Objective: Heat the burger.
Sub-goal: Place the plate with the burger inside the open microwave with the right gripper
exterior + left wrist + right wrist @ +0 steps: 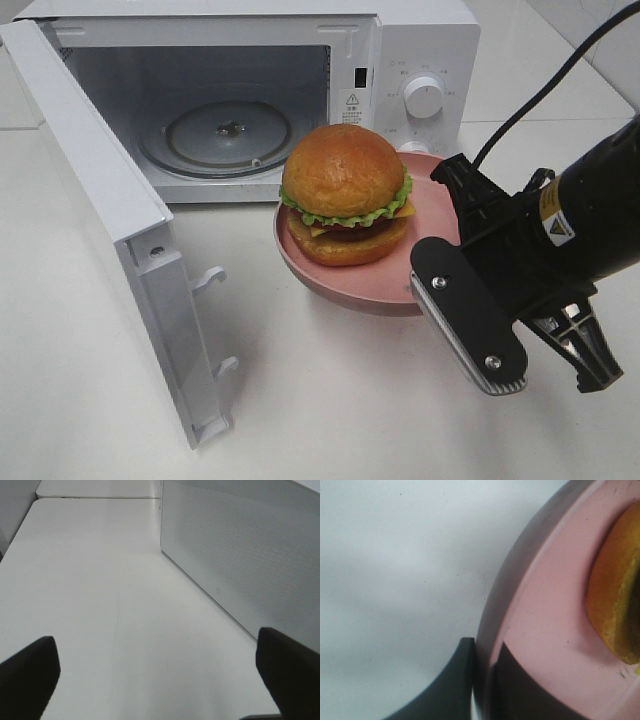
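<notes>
Burger (pixel 345 195) on plate (pixel 395 280) before open microwave (pixel 420 40), right pincer (pixel 481 675) gripping rim, left pincer (pixel 159 667) spread

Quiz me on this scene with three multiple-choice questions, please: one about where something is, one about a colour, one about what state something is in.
1. Where is the burger relative to the microwave?
A) inside it
B) on a plate in front of it
C) behind it

2. What colour is the plate?
A) white
B) pink
C) blue

3. What is the right gripper doing?
A) hanging open
B) gripping the bun
C) shut on the plate's rim

Answers:
1 B: the burger sits on the plate just outside the opening, with the door swung wide.
2 B: the plate shows pink in both the high view and the right wrist view.
3 C: the right wrist view shows it pinching the rim.
</notes>
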`<state>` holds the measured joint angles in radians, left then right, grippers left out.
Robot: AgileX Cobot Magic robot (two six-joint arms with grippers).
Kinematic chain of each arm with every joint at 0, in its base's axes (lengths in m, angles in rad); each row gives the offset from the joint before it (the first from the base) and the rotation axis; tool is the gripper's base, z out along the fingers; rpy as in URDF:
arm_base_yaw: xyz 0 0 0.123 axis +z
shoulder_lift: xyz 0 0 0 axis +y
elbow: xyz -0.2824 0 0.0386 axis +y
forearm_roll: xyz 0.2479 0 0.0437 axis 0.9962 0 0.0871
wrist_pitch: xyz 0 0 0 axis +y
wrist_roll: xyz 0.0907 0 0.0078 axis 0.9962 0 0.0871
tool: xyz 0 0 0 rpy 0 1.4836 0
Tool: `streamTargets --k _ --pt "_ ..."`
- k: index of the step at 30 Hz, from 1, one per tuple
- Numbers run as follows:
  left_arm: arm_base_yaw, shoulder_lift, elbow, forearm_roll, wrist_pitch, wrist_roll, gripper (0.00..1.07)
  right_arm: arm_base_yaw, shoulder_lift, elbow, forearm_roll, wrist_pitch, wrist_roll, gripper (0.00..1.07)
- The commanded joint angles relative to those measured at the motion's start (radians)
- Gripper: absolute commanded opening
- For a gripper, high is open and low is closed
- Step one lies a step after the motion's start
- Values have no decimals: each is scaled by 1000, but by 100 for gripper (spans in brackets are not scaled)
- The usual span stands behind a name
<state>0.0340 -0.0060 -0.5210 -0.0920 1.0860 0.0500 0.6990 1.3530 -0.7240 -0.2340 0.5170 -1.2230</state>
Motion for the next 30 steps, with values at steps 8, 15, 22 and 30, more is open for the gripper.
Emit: streamTargets --k 8,15,22,30 --pt "-6 -17 3 -4 -14 -2 100 -110 -18 -64 127 -37 -227 0" --pt "-6 -17 3 -4 -14 -2 100 -114 -18 -64 123 -87 -228 0" --pt "-6 -17 3 -4 -14 -2 100 -114 -11 -64 150 -139 -228 0" --pt "-6 -17 3 -4 -14 -2 100 -81 37 -65 153 -205 -228 0"
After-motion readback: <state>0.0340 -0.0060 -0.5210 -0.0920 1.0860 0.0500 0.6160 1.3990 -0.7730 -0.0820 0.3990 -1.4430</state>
